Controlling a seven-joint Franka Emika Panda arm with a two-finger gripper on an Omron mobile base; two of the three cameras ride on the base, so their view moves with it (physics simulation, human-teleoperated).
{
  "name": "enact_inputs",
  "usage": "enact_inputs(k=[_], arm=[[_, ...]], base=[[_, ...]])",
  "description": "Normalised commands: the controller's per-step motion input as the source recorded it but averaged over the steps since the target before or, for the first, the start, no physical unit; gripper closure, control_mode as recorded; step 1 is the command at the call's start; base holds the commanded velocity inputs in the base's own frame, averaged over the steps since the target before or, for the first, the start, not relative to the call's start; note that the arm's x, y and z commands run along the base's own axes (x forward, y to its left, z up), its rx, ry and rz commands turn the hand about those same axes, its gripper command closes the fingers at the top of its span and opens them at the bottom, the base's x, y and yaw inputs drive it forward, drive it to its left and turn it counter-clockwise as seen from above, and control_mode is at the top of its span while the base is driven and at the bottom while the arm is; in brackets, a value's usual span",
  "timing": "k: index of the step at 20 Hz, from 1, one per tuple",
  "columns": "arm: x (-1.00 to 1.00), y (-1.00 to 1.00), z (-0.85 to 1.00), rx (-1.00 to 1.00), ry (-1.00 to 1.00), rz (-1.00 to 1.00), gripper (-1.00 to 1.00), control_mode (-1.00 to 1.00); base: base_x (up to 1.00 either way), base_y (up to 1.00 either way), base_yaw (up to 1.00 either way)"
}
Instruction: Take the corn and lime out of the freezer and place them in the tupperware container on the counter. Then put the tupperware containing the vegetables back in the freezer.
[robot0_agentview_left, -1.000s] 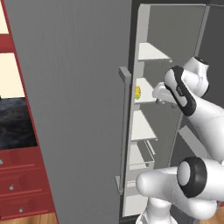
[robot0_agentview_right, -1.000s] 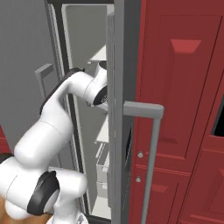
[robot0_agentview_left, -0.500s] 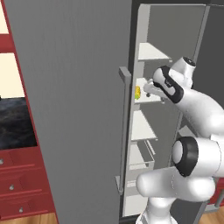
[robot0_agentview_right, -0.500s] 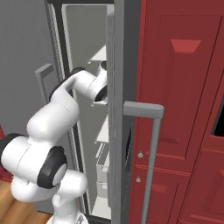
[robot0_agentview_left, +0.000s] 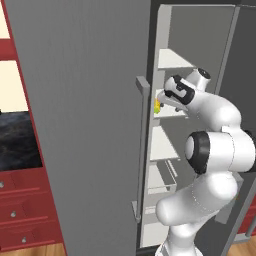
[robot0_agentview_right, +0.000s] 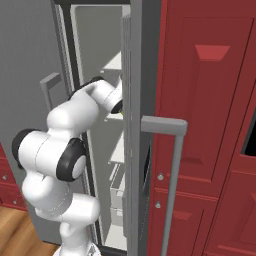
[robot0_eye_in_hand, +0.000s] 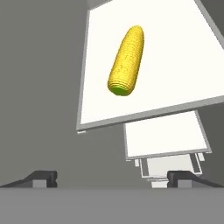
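Reaching deeper since a second earlier, the gripper (robot0_eye_in_hand: 112, 177) hung spread wide above the corn (robot0_eye_in_hand: 126, 60) lying on a freezer shelf (robot0_eye_in_hand: 175, 65), lining up a grasp.

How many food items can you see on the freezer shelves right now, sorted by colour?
Yellow: 1, the corn, lying on a pale shelf of the freezer.
Green: 0; no lime in sight.
Total: 1.
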Motion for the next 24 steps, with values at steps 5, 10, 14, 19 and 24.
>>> enact_inputs(k=[5, 10, 14, 19, 24], arm=[[0.56, 0.00, -0.29, 0.02, -0.01, -0.03, -1.00, -1.00], [0.58, 0.00, -0.10, 0.02, -0.05, -0.03, -1.00, -1.00], [0.53, 0.00, -0.15, 0.04, -0.01, -0.03, -1.00, -1.00], [0.45, -0.07, -0.19, 0.10, 0.00, 0.00, -1.00, -1.00], [0.42, -0.08, -0.30, 0.09, 0.00, 0.00, -1.00, -1.00]], base=[[0.00, 0.00, 0.00], [0.00, 0.00, 0.00], [0.00, 0.00, 0.00], [0.00, 0.00, 0.00], [0.00, 0.00, 0.00]])
